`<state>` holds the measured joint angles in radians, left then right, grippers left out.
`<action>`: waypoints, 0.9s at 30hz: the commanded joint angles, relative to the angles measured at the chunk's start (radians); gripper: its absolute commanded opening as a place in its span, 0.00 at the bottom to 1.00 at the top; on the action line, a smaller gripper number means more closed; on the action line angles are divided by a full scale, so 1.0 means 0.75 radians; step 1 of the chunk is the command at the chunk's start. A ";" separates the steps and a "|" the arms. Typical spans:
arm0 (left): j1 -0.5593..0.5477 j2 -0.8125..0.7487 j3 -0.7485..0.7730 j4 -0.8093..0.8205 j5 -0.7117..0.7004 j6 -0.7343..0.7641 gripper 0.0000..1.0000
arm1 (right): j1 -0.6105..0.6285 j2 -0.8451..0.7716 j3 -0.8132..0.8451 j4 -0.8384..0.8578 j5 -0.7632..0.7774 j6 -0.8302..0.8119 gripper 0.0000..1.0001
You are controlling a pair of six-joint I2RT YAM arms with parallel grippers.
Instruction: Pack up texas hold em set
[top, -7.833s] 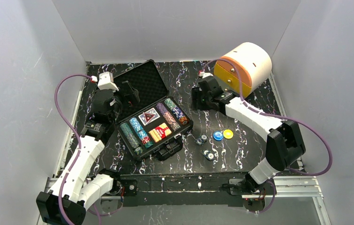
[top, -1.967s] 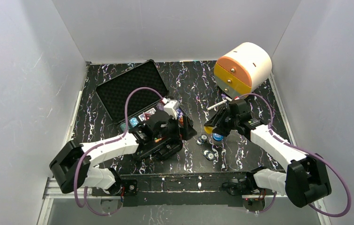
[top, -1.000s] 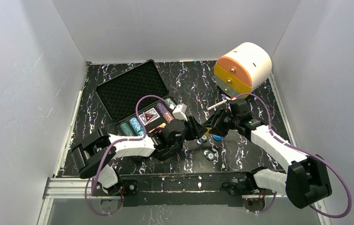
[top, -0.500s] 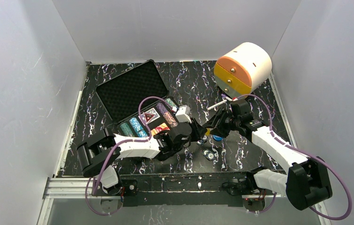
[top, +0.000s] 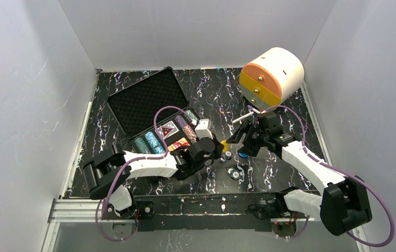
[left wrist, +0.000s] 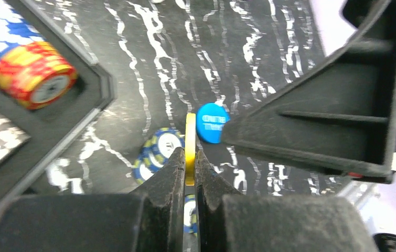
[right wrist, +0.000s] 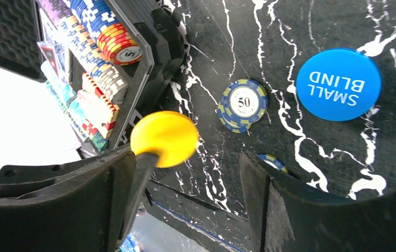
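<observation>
Left gripper [left wrist: 187, 169] clamped the yellow button [left wrist: 190, 137] edge-on, just beside the case [left wrist: 89, 98]. It needed a firm, level carry in.

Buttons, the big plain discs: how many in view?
2. The yellow disc is pinched in the left gripper; the blue SMALL BLIND disc lies flat on the table. More may hide in the case.

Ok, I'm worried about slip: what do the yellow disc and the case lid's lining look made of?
Yellow disc: probably hard plastic, smooth, even colour, faint sheen. Lid lining: looks like black foam, matte, with a dimpled texture.
</observation>
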<state>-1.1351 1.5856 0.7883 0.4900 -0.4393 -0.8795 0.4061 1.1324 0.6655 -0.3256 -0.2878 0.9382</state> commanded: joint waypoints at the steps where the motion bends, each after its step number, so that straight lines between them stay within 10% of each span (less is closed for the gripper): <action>1: 0.007 -0.177 0.052 -0.291 -0.221 0.175 0.00 | 0.003 -0.051 0.081 -0.054 0.084 -0.040 0.82; 12: 0.346 -0.659 -0.105 -0.700 -0.222 0.184 0.00 | 0.002 -0.061 0.040 0.021 0.030 -0.017 0.80; 27: 0.830 -0.654 -0.221 -0.603 0.142 0.157 0.00 | 0.003 -0.074 0.018 0.014 -0.001 -0.011 0.78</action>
<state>-0.5667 1.0733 0.6338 -0.0284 -0.4232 -0.7666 0.4061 1.0988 0.6781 -0.3355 -0.2726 0.9325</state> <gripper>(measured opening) 0.042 0.785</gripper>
